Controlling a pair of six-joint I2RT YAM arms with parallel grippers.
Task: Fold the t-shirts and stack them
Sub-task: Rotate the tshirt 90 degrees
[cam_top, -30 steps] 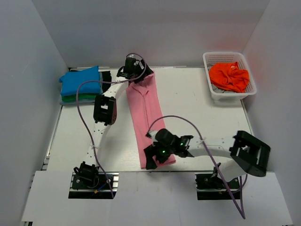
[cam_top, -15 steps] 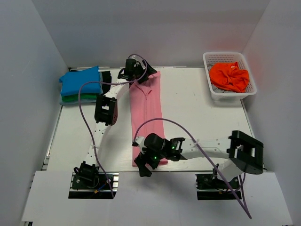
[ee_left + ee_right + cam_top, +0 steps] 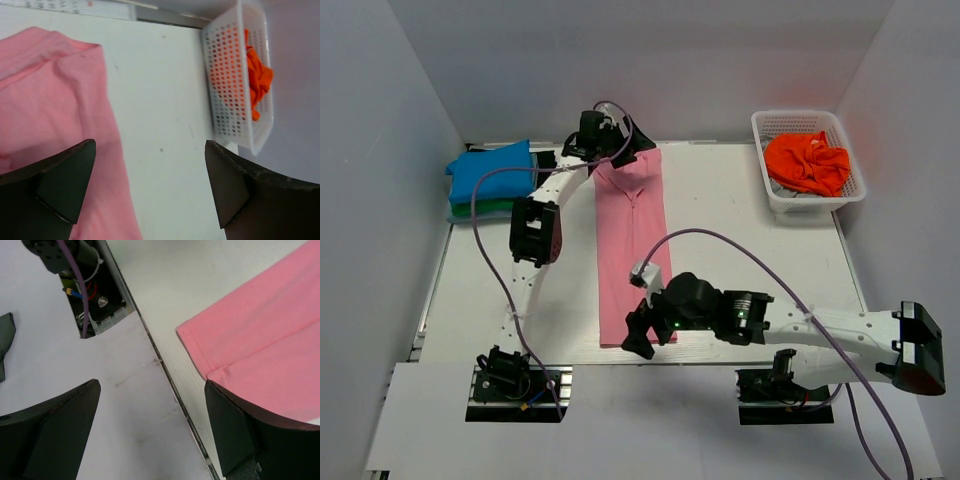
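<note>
A light pink t-shirt [image 3: 632, 250], folded into a long narrow strip, runs from the far middle of the table to its near edge. My left gripper [image 3: 616, 152] hangs open over the strip's far end. In the left wrist view one finger [image 3: 60, 187] is above the pink cloth [image 3: 55, 100] and the other above bare table. My right gripper [image 3: 640, 334] is open at the strip's near end, with the shirt's corner [image 3: 260, 330] beside one finger [image 3: 240, 435]. A blue t-shirt [image 3: 492, 172] lies folded on a green one [image 3: 480, 209] at the far left. An orange t-shirt [image 3: 808, 162] sits crumpled in the basket.
The white lattice basket [image 3: 772, 188] stands at the far right; it also shows in the left wrist view as the basket [image 3: 227, 95]. The left arm's base [image 3: 82, 270] and the table's near edge rail [image 3: 170, 385] show in the right wrist view. White walls enclose three sides.
The right arm rose, its gripper staying over the strip's near end. The pink strip now lies straighter, its near end shifted left. The left gripper drifted slightly back.
</note>
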